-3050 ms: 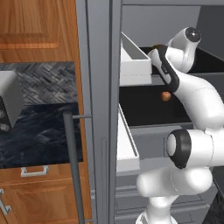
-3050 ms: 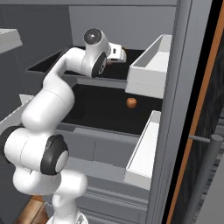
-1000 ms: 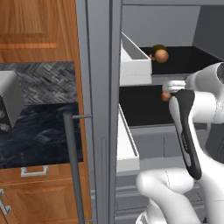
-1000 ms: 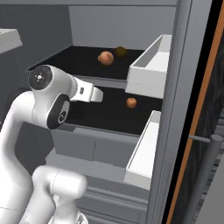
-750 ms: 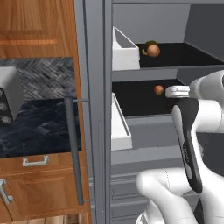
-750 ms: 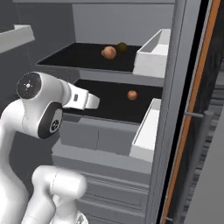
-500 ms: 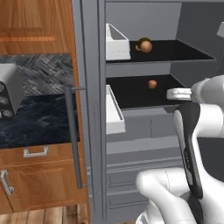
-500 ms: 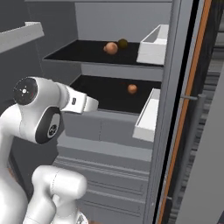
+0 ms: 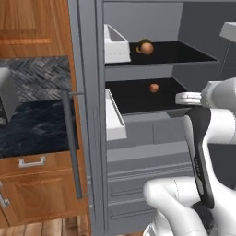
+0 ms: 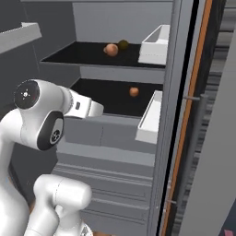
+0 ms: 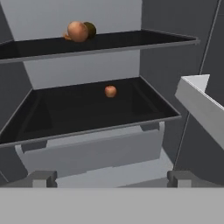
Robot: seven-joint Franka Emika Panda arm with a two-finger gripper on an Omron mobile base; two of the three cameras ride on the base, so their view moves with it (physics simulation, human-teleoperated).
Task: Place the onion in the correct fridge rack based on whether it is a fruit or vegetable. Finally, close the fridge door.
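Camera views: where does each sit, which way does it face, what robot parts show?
Left base view: behind-left, facing the fridge door; white arm lower right.
Right base view: behind-right, facing the shelves; arm lower left.
Hand view: on the hand, facing in; gripper fingertips at bottom.
All show the onion on the upper fridge rack.

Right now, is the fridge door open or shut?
Open. The fridge door swings out edge-on, and the racks inside show, with the onion on the top one.

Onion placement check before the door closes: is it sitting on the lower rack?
No, the onion rests on the upper fridge rack, beside a dark olive item.
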